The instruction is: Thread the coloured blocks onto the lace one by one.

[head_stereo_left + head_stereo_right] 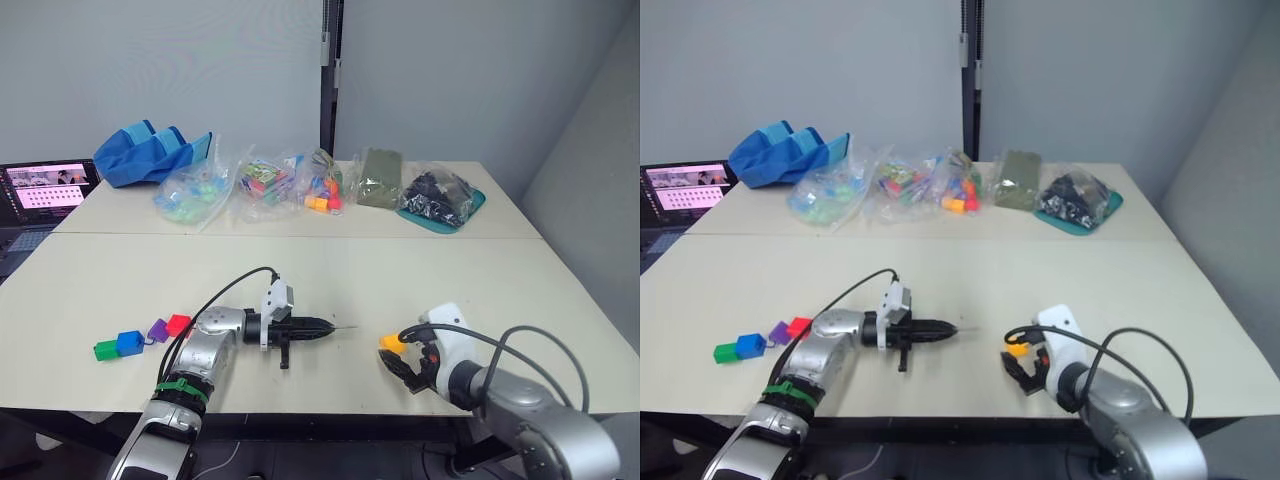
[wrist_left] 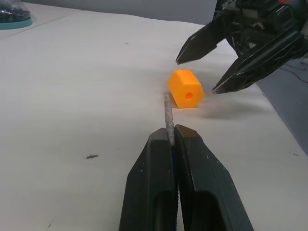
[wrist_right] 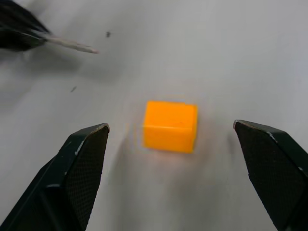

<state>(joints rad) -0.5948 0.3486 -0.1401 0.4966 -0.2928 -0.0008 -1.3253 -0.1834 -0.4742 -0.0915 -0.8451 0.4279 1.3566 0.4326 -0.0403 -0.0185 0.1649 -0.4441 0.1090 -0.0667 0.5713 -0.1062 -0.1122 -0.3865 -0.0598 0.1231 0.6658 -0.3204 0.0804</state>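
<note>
Left wrist view looks straight down the left gripper, whose fingers are pressed together on the lace's pale tip; the tip pokes out past the fingertips and points at the round hole in the orange block. That grip, I judge, keeps the stiff end rigid and aimed for threading. Beyond the block the right gripper hangs with its fingers spread, one to each side of the block and touching neither face, apparently placed to pinch and steady it.

Right wrist view confirms the gap: the block sits on the table between the open fingers, apart from both. It shows a plain face of the block, so the hole is seen from the left wrist alone.

Left eye view adds the wider layout: four blocks, green, blue, purple and red, lie in a row near the table's left edge, well apart from the grippers. The dark cord itself is too thin to trace there. Bags of toy pieces line the far side.
</note>
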